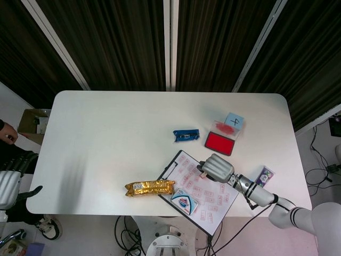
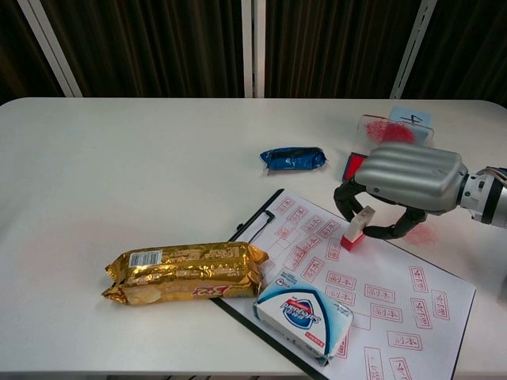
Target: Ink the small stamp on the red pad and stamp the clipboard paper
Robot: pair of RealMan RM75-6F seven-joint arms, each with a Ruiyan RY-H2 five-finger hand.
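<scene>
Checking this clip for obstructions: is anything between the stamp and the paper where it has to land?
Nothing visible. The right hand holds the stamp tilted, its red end at the paper. The soap box sits on the sheet's near edge, well aside.

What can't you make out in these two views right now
- Small stamp: head view, hidden under the right robot hand; chest view, its inked face is against the clipboard paper.
- Red pad: chest view, mostly behind that robot hand.
- Left robot hand: head view, cut off by the frame edge.
</scene>
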